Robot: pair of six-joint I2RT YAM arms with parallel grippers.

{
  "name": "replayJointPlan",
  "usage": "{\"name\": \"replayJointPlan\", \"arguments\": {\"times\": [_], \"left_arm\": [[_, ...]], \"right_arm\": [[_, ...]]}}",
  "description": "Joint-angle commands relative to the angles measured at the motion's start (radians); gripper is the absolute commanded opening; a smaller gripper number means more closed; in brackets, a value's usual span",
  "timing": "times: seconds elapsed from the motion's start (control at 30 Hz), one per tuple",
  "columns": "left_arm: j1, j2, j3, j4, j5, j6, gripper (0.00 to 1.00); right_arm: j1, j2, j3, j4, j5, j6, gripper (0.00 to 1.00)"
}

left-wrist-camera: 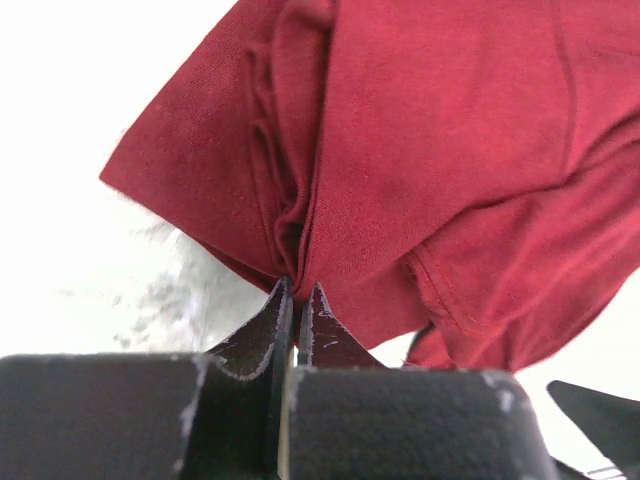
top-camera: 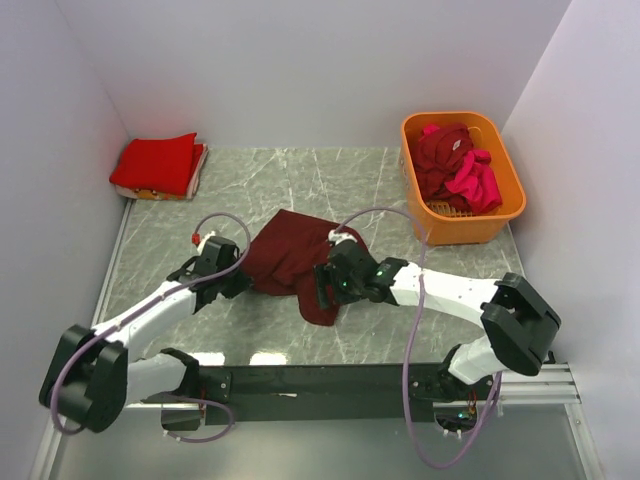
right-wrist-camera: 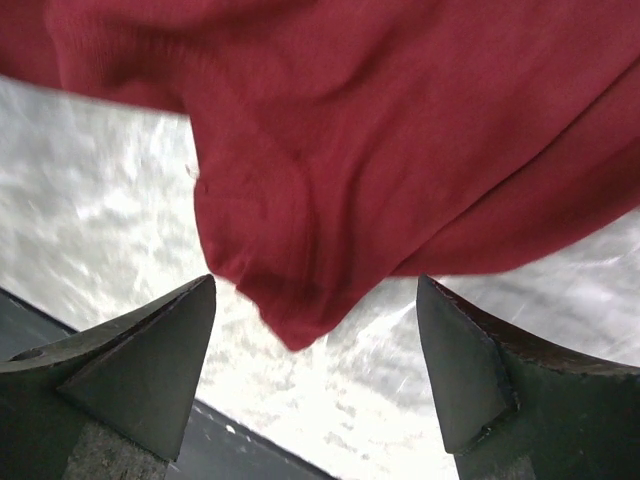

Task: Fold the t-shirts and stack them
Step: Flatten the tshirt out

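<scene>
Nearest me, the left gripper [left-wrist-camera: 296,292] is pinched tight on the nine-o'clock edge of the maroon shirt [top-camera: 285,255] lying on the table [top-camera: 330,180], while the right gripper [right-wrist-camera: 315,300] gapes empty over its five-o'clock corner; I'd say they're spreading it, and right must clamp next.

Centre shirt [top-camera: 290,258]: dark maroon, plain, no print. Folded shirts [top-camera: 157,163], far left: bright red. Basket [top-camera: 497,215], far right: orange; inside it, maroon shirt [top-camera: 437,160] and magenta shirt [top-camera: 478,185]. Table [top-camera: 300,180]: grey marble, pale veining. Arms [top-camera: 440,290]: white, black joints. Cables [top-camera: 410,350]: lilac.
</scene>
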Motion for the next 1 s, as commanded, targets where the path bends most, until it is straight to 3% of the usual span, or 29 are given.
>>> {"name": "replayJointPlan", "arguments": {"times": [0.0,0.2,0.37,0.4,0.43,0.53,0.7,0.83,0.97], "left_arm": [[-0.002,-0.063,0.026,-0.101,-0.016,0.028,0.01],[-0.002,-0.106,0.043,-0.134,-0.031,0.034,0.01],[-0.002,-0.121,0.047,-0.147,-0.047,0.035,0.01],[-0.002,-0.123,0.049,-0.147,-0.054,0.032,0.01],[-0.002,-0.126,0.049,-0.144,-0.057,0.031,0.01],[-0.002,-0.143,0.067,-0.141,-0.08,0.026,0.01],[-0.002,-0.199,0.205,-0.166,-0.215,0.029,0.01],[-0.002,-0.249,0.334,-0.18,-0.324,0.034,0.01],[-0.002,-0.266,0.485,-0.198,-0.378,0.049,0.01]], "right_arm": [[0.069,0.019,0.055,-0.045,0.091,-0.041,0.87],[0.157,0.082,0.076,-0.098,0.169,-0.019,0.81],[0.159,0.15,0.097,-0.104,0.158,0.0,0.66],[0.159,0.156,0.1,-0.102,0.151,0.004,0.6],[0.16,0.159,0.102,-0.105,0.158,0.013,0.33],[0.154,0.15,0.125,-0.165,0.247,0.031,0.0],[0.009,0.021,0.253,-0.297,0.466,0.046,0.0],[-0.116,-0.167,0.306,-0.225,0.497,0.008,0.0],[-0.137,-0.332,0.394,-0.17,0.552,-0.107,0.0]]}}
